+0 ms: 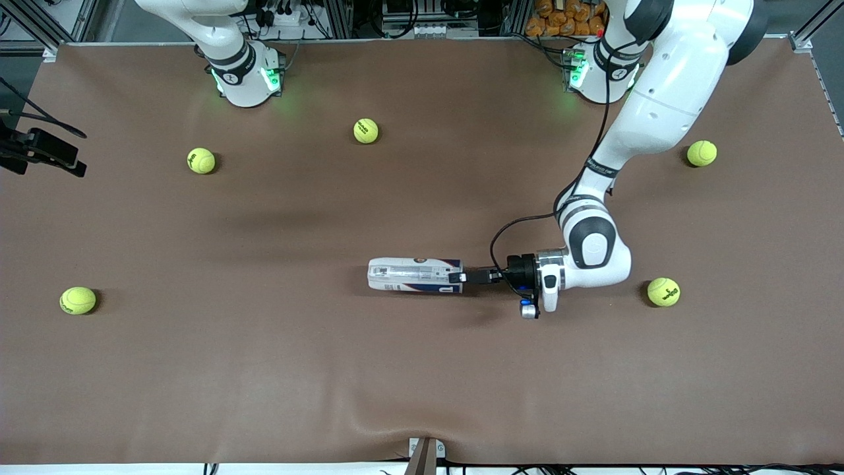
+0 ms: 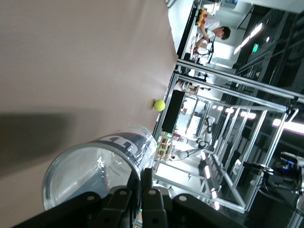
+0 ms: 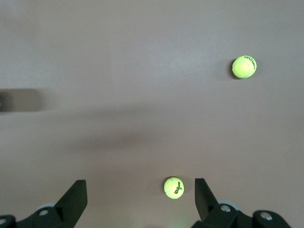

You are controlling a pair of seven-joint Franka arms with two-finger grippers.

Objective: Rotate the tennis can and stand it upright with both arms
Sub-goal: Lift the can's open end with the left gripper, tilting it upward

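The tennis can (image 1: 414,276) is held on its side above the middle of the brown table, its open rim toward the left arm's end. My left gripper (image 1: 461,277) is level with the table and shut on that rim. In the left wrist view one finger is inside the clear can (image 2: 95,166) and one outside, and the gripper (image 2: 140,183) pinches the wall. My right gripper (image 3: 141,187) is open and empty, held high over the table at the right arm's end. It is at the left edge of the front view.
Several yellow-green tennis balls lie scattered: one (image 1: 663,291) beside the left arm's wrist, one (image 1: 701,153) near the left base, two (image 1: 366,130) (image 1: 201,160) near the right base, one (image 1: 78,300) at the right arm's end. My black right gripper (image 1: 39,152) overhangs that end.
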